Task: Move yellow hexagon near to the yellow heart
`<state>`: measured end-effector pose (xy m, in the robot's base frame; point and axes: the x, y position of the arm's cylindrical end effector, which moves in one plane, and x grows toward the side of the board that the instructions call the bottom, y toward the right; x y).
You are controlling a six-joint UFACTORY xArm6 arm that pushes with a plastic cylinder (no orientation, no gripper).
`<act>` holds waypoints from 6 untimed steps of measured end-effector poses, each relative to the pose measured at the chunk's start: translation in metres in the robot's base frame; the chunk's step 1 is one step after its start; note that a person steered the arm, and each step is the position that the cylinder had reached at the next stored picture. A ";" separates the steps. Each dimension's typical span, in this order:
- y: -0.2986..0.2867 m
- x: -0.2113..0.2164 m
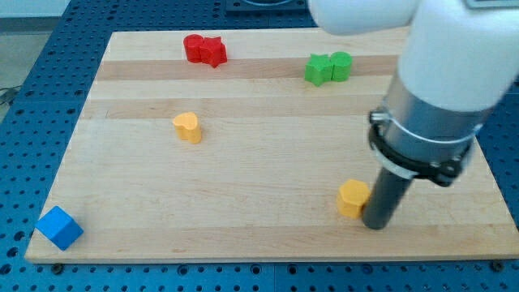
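Observation:
The yellow hexagon (353, 199) sits on the wooden board near the view's bottom right. My tip (377, 225) is down on the board, touching or almost touching the hexagon's right side. The yellow heart (187, 127) lies far to the left of the hexagon, in the board's left half and a little higher in the view. The arm's white and grey body covers the view's upper right.
Two red blocks (204, 50) touch each other at the view's top left. Two green blocks (328, 67) touch each other at the top, right of centre. A blue cube (59, 228) sits at the board's bottom left corner. The wooden board (243, 178) ends just below my tip.

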<state>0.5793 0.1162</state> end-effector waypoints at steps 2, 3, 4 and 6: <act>-0.016 -0.045; -0.042 -0.059; -0.093 -0.061; -0.109 -0.079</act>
<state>0.5004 0.0076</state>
